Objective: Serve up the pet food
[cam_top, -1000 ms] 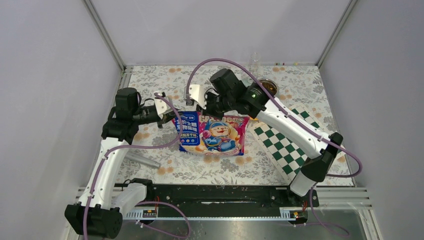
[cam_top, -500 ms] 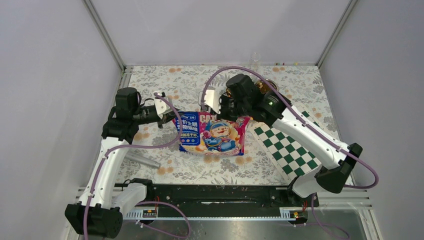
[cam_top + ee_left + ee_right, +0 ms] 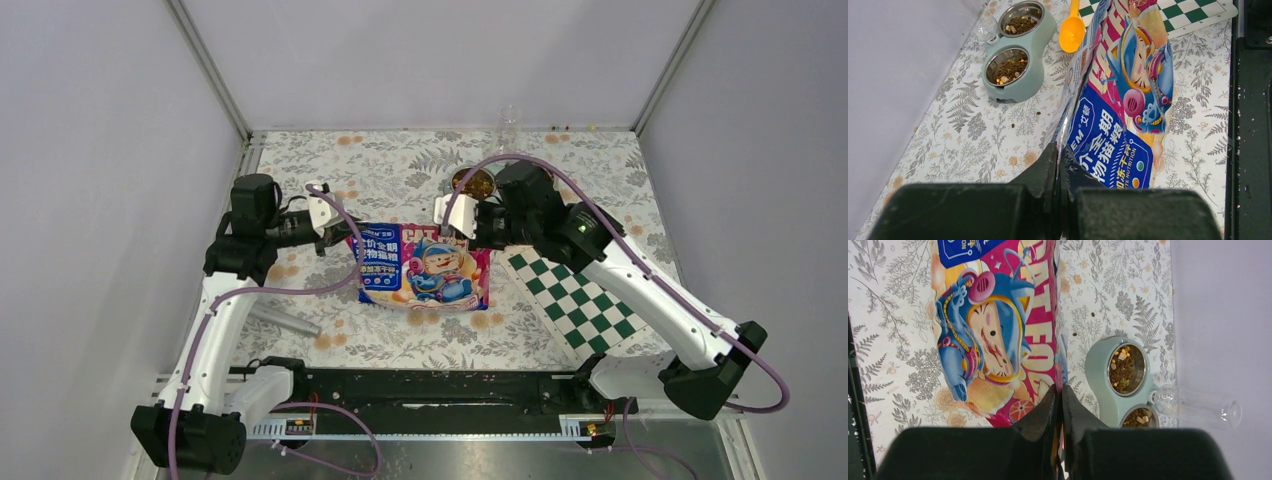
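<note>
**Pet food** – brown and tan kibble with a few pale and orange bits. It lies in both steel cups of a mint-green double feeder at the back of the bench, right of centre. A few stray pellets sit on the floral cloth between feeder and bag.

**Bag** – glossy, blue, white and magenta, with a cartoon figure. It is at mid-bench with its printed face showing from above and is gripped at both upper corners.

**Left tool** – fingers together, clamped on the bag's upper left corner, with the foil edge pinched between them.

**Right tool** – fingers together, clamped on the bag's magenta upper right edge, with the feeder just beyond it.

**Scoop** – orange plastic, lying on the cloth between the feeder and the bag, apart from both tools.

**Mat** – green-and-white chequered, flat on the bench to the right of the bag.

**Cup** – clear, at the back edge of the bench, near the feeder.
</note>
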